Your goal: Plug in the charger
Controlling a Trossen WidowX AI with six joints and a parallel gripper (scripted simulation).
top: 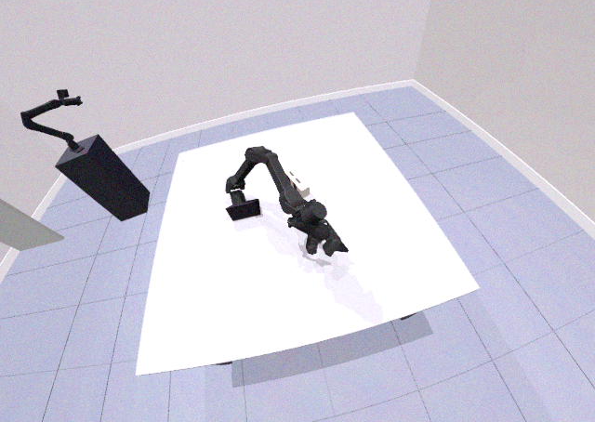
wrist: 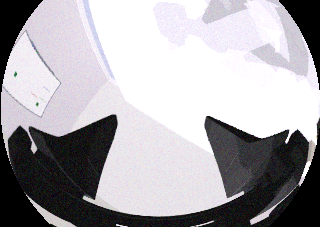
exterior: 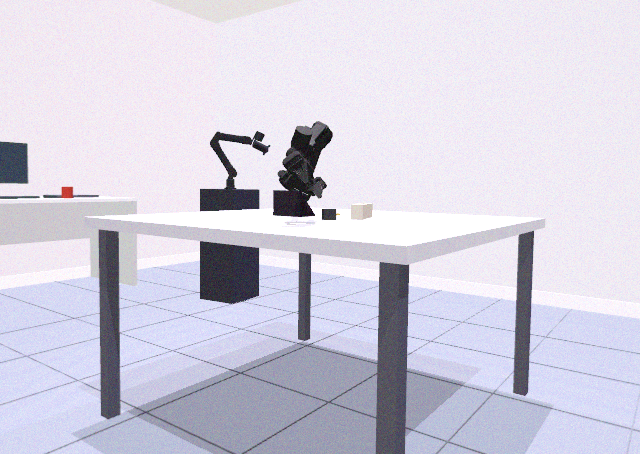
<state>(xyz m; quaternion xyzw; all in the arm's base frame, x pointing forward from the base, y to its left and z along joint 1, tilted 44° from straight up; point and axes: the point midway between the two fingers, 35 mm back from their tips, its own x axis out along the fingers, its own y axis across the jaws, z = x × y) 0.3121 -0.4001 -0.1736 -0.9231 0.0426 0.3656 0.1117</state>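
Note:
The charger (exterior: 328, 214) is a small dark block on the white table (top: 216, 307) (exterior: 465, 224), its gold prongs pointing toward the power strip. It cannot be made out in the top view or the wrist view. The beige power strip (top: 301, 187) (exterior: 358, 211) stands on the table to the right of the charger in the exterior view, with a gap between them. In the top view it is partly behind the arm, and its outlets cannot be told apart. My gripper (top: 321, 249) (wrist: 161, 120) is open and empty, tilted above the table, with its fingers wide apart.
The arm's black base (top: 244, 209) (exterior: 289, 203) stands on the table. A second arm (top: 43, 110) (exterior: 225, 154) stands on a dark pedestal (top: 108, 182) (exterior: 227, 263) beyond the table. A side desk with a red block (exterior: 67, 192) is at the left in the exterior view.

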